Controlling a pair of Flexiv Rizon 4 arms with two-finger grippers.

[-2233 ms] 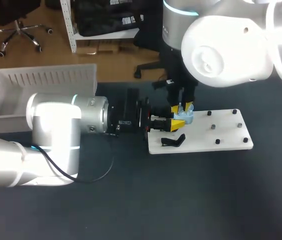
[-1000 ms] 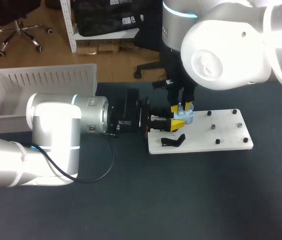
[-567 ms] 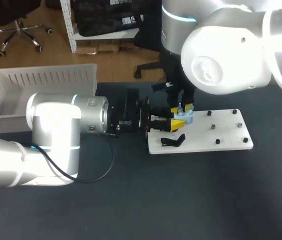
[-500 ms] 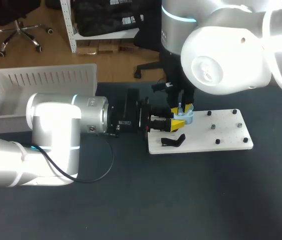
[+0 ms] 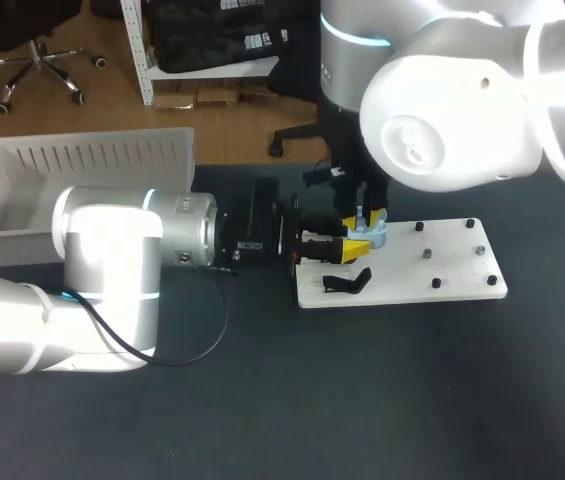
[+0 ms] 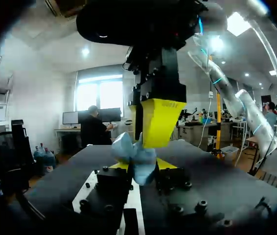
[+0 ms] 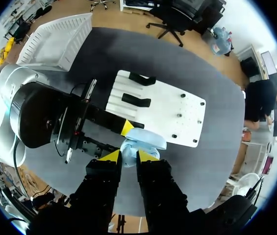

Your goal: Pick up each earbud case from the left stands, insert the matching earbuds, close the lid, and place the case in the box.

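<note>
Above the left gripper (image 5: 356, 246), seen from the head camera, the right gripper (image 5: 363, 214) hangs with the pale blue earbud case (image 5: 376, 234) at both sets of tips, over the end of a white board (image 5: 442, 270). Along the left wrist, the case (image 6: 138, 159) sits clamped between that gripper's own yellow tips (image 6: 166, 164), its lid (image 6: 121, 144) raised against the right gripper's fingers. From the right wrist, its narrow-set fingers (image 7: 145, 156) pinch a pale blue edge, and the case body lies just ahead.

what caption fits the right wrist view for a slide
Right gripper and left gripper together at the light blue earbud case by the white board
</note>
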